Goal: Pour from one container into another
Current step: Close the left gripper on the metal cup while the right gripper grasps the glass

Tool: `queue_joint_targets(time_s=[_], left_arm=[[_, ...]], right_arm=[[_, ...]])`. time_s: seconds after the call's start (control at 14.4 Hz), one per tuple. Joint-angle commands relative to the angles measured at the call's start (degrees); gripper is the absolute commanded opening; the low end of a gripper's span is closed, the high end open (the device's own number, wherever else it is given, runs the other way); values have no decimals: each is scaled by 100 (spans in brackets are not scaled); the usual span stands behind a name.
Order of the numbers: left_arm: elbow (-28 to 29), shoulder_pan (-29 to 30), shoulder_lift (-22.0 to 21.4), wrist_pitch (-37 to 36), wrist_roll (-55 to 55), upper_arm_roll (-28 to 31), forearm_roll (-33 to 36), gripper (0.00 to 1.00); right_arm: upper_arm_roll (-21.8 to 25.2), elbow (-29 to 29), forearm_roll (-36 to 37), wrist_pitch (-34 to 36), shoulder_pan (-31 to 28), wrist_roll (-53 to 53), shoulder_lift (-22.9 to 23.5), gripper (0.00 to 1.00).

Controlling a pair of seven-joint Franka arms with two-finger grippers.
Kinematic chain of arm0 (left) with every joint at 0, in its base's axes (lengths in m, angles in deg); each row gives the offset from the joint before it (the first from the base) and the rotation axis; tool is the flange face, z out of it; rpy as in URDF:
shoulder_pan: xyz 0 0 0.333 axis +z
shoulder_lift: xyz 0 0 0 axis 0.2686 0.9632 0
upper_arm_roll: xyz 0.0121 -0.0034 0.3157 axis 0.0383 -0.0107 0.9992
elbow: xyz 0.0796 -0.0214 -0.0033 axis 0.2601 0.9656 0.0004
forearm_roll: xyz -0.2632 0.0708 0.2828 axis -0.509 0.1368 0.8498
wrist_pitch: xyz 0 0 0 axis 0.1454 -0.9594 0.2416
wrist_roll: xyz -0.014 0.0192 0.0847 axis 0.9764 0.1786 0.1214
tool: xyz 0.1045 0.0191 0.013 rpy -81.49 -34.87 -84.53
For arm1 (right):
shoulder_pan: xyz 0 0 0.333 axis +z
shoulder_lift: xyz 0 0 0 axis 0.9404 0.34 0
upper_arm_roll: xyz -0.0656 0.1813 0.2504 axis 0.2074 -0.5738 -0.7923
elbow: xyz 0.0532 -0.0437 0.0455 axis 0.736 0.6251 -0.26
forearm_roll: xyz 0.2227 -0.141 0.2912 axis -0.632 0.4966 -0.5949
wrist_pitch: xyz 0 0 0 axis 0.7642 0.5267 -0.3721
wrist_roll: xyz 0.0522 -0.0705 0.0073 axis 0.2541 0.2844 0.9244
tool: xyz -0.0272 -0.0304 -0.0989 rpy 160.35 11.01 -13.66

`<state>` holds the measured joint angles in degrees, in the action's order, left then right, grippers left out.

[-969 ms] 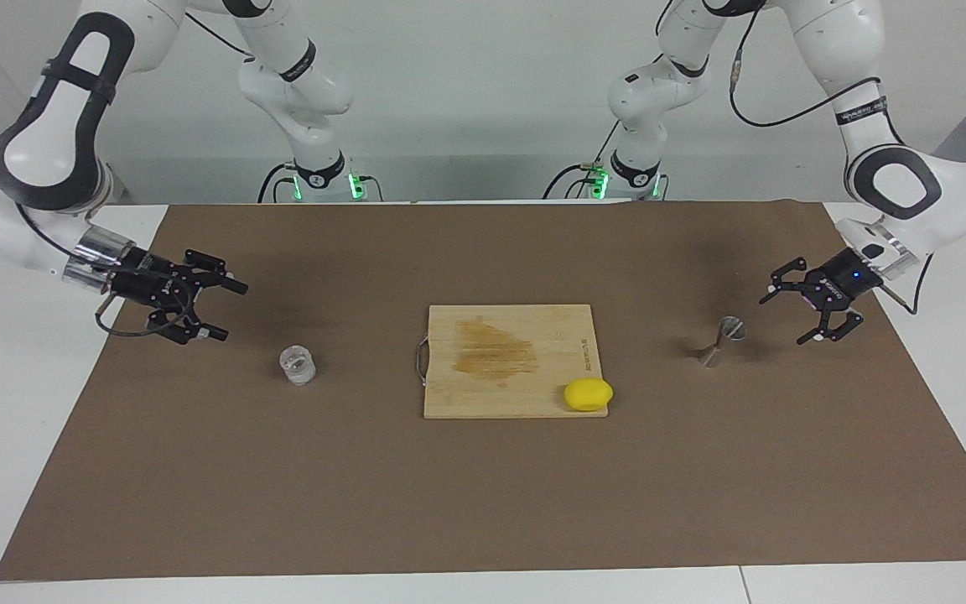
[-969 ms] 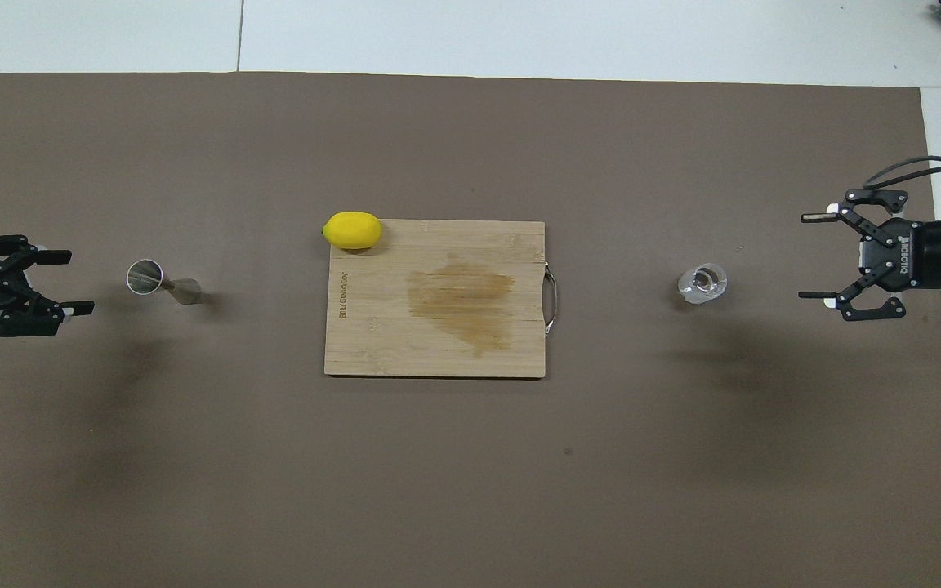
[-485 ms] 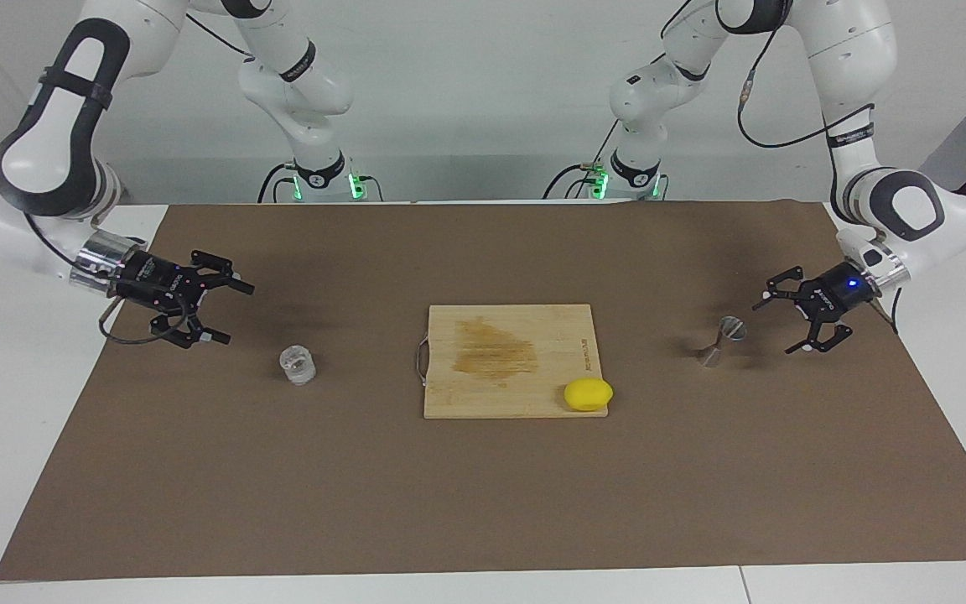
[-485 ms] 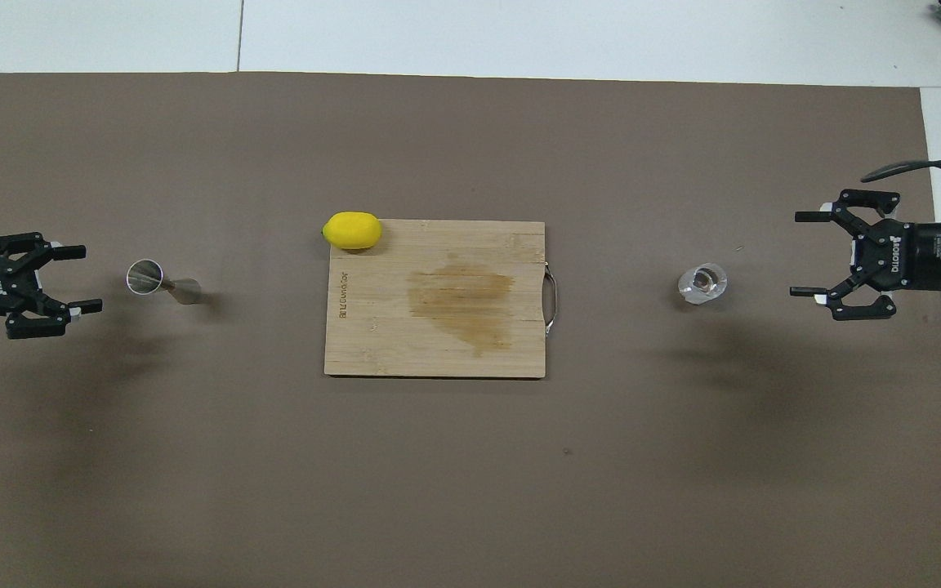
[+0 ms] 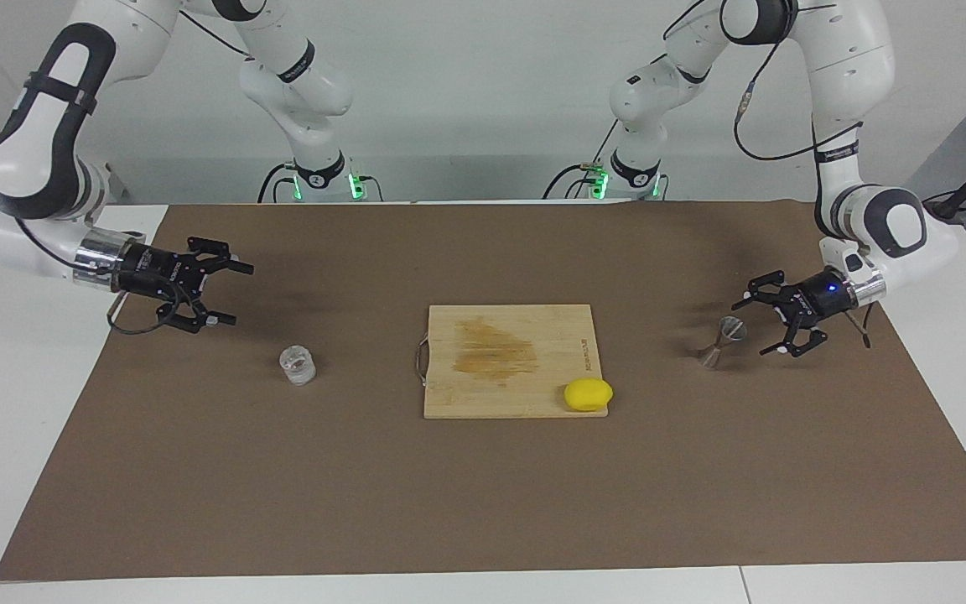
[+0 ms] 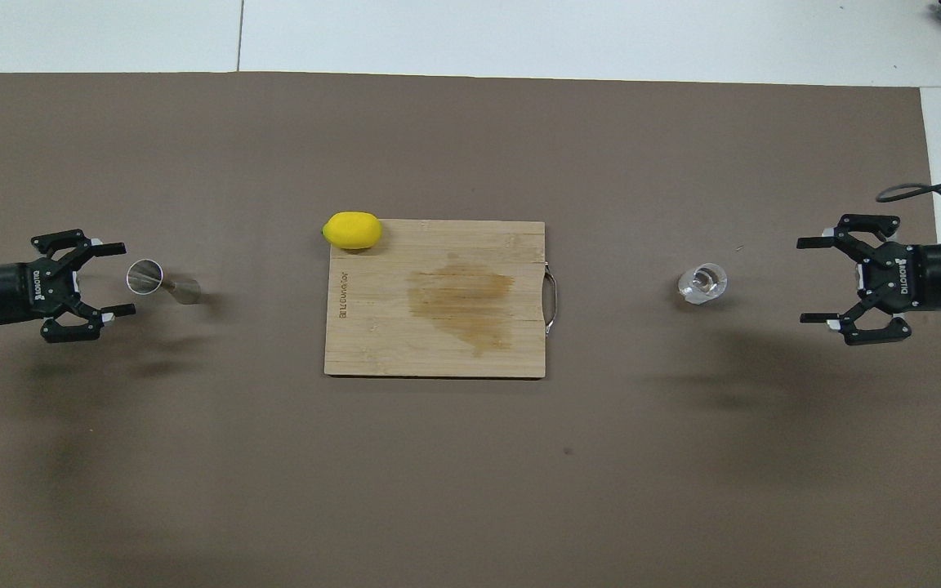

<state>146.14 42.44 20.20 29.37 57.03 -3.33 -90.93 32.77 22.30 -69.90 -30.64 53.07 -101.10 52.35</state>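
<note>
So in the facing view, your left gripper has slid in since a second ago and now sits just beside the steel jigger, fingers spread wide with nothing between them, not touching it as far as you can see. The jigger stands upright on the brown mat toward the left arm's end of the table. Your right gripper has shifted a little compared with before, fingers also wide and empty, hanging over the mat, well apart from the clear glass cup, which sits toward the right arm's end. Cup, jigger, cutting board and lemon haven't budged; the lemon rests on the board's corner farthest from the robots, on the left arm's side. There's a dark line of print along the board's edge, but you can't read it here. Switching to the overhead view: the left gripper has come further into frame, fingertips just short of the jigger's rim as seen from above. The right gripper has barely shifted and stays clear of the glass cup. You can make out "ROBOTIQ" on the right gripper's body. The board has a brownish stain mid-surface, and its printed lettering near the lemon stays unreadable.
</note>
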Motion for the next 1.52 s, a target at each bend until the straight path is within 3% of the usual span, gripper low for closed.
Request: queue_joint_targets(time_s=[0.0, 0.28, 0.83, 1.45], left_arm=[[-209, 276, 345, -460, 473, -17, -125, 100], [-421, 426, 776, -909, 1280, -34, -475, 100], [-385, 382, 881, -1164, 1714, -175, -749, 100], [-306, 285, 881, -1428, 1731, -219, -845, 100]], right_arm=[[-60, -207, -209, 348, -253, -30, 458, 100], [-60, -278, -200, 131, -228, 15, 897, 100], [-121, -304, -516, -626, -131, 708, 1433, 100], [-130, -24, -851, -1144, 211, 1324, 1636, 100]])
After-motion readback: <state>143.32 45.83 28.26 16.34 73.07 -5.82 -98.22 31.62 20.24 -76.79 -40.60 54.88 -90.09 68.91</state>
